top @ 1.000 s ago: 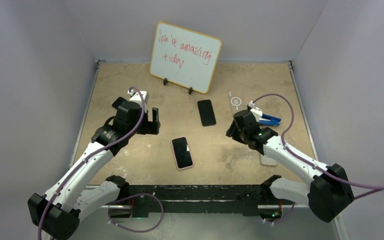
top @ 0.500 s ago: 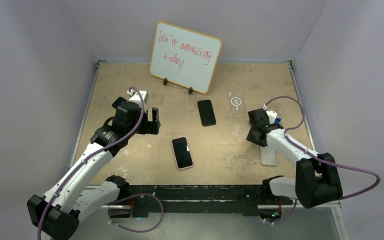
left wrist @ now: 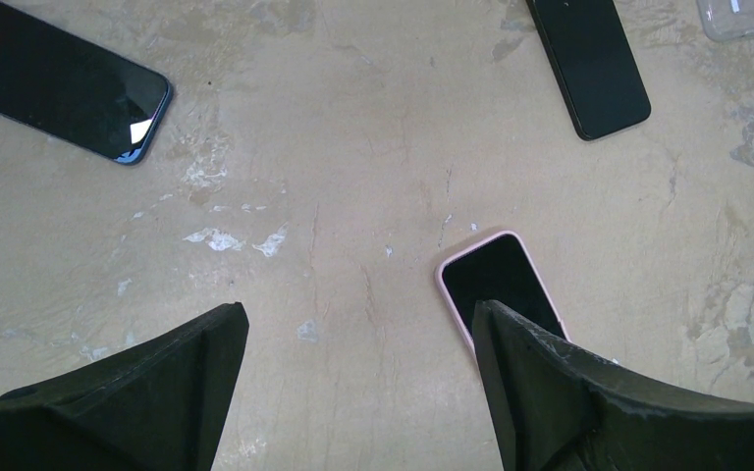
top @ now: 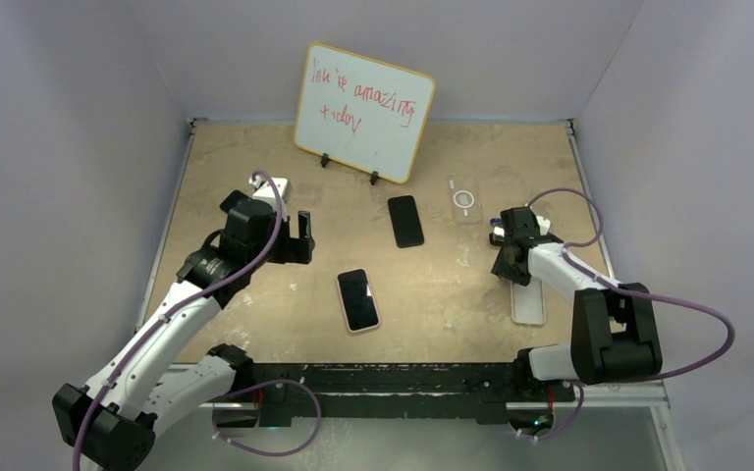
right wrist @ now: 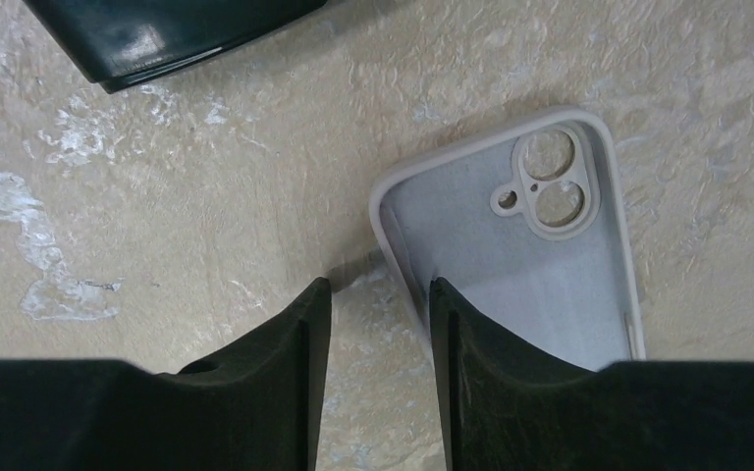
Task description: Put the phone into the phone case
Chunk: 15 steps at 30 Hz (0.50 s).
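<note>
- Compared with a second ago, the right arm is gone from mid-table. From above, the right gripper [top: 511, 267] now hangs by the right edge, over the far end of the grey case [top: 528, 304]. The left gripper [top: 304, 234] sits where it was. I judge the case is being fetched first. The bare black phone [top: 405, 220] lies flat near the whiteboard [top: 363, 111], well apart from that case.
- Also from above, a pink-rimmed phone [top: 357, 299] (already cased, so probably not the target) and a clear case [top: 463, 201] rest on the mottled tan table [top: 255, 167].
- Left wrist: the fingers are spread wide and hold nothing, idle high above the table, off to the left of the pink-rimmed phone. The screens are glossy black.
- Right wrist: the case is a matte, soft-looking shell lying open side up, with a raised lip and a twin-lens camera cut-out [right wrist: 550, 182]. The fingers stand a narrow gap apart with bare table showing between them. The case's long rim runs just at the inner face of one finger, and nothing is pinched yet.
</note>
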Available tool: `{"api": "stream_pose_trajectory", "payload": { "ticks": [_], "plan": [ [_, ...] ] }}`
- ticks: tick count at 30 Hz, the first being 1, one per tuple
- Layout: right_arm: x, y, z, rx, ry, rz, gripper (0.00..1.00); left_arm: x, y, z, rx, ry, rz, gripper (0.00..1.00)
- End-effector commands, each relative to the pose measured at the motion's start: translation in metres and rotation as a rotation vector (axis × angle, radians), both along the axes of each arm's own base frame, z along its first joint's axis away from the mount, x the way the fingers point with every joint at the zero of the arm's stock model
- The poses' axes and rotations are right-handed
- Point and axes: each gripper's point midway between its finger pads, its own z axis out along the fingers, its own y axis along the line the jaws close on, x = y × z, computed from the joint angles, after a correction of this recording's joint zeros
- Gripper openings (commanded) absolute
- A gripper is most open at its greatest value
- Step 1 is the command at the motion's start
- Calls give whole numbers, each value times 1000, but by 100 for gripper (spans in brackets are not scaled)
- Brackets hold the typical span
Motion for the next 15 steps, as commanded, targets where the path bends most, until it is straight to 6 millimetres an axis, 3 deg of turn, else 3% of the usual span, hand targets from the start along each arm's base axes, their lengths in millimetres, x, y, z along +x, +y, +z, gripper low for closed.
{"api": "stream_pose_trajectory", "payload": {
  "ticks": [1, 7, 10, 15],
  "plan": [
    [10, 5, 2, 36, 6, 43, 38, 4, -1, 8, -6, -48, -8, 88],
    [15, 14, 2, 71, -8, 104, 14, 5, 0, 9, -5, -49, -6, 88],
    [16, 28, 5, 138, -30, 163, 1, 5, -1, 7, -4, -46, -6, 88],
    [12, 55, 17, 252, -71, 225, 0, 6, -2, 5, -2, -38, -7, 88]
  ]
}}
